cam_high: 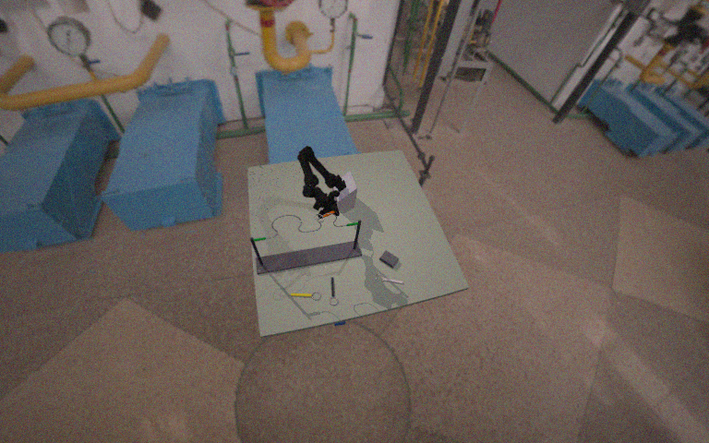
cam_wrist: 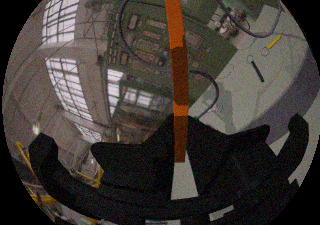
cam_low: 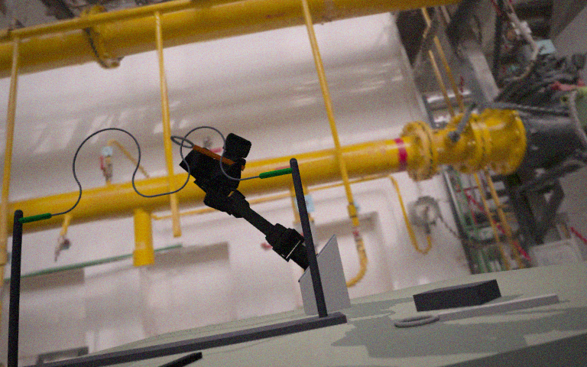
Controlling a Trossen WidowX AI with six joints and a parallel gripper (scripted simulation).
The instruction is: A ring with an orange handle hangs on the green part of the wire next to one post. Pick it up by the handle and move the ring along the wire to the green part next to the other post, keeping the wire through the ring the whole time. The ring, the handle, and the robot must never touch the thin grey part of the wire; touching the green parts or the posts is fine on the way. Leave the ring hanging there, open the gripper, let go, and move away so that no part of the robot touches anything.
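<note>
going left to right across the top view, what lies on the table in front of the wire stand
yellow-handled ring → black-handled ring → white-handled ring

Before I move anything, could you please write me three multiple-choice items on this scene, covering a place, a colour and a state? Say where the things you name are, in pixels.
1. Where does the small dark rectangular block (cam_high: pixel 389 258) (cam_low: pixel 456 295) lie?
A) Between the two dark upright posts
B) On the pale green table top (cam_high: pixel 429 257) (cam_low: pixel 533 284)
C) On the brown floor

2. What colour is the handle (cam_high: pixel 328 214) (cam_low: pixel 212 154) (cam_wrist: pixel 175 25) of the thin grey metal-look ring (cam_low: pixel 183 138)?
A) Orange
B) Yellow
C) White

3. What is the black gripper (cam_high: pixel 329 211) (cam_low: pixel 228 160) (cam_wrist: pixel 176 117) doing?
A) Standing wide open
B) Shut with nothing in it
C) Shut on the handle

Key:
1. B: the top view shows it on the table top, outside the posts.
2. A: all three views show it orange.
3. C: the wrist view shows the handle between the fingers.
</note>
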